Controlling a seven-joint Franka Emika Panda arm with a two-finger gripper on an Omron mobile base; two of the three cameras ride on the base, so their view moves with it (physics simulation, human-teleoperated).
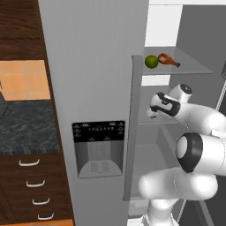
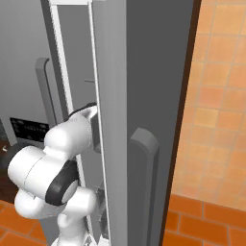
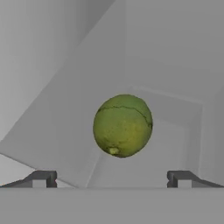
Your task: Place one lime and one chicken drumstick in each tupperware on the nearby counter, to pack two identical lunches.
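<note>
A glossy green lime [image 1: 151, 61] lies beside a reddish-brown chicken drumstick [image 1: 168, 59] on an upper glass shelf inside the open fridge. My gripper [image 1: 151, 112] reaches into the fridge one shelf lower, below the lime. In the hand view a lime [image 3: 123, 125] sits straight ahead on a pale shelf, beyond my open gripper [image 3: 111, 179] and apart from both fingertips [image 3: 41, 178]. It is not the same lime. The dark marbled counter [image 1: 26, 128] lies to the left of the fridge. The tupperware is out of view.
The shut grey fridge door with its dispenser panel [image 1: 98, 149] stands between the counter and the open compartment. Its edge [image 1: 134, 128] is close to my wrist. The open right door [image 2: 144, 144] with a tall handle flanks the arm. Drawers with silver handles [image 1: 34, 183] sit under the counter.
</note>
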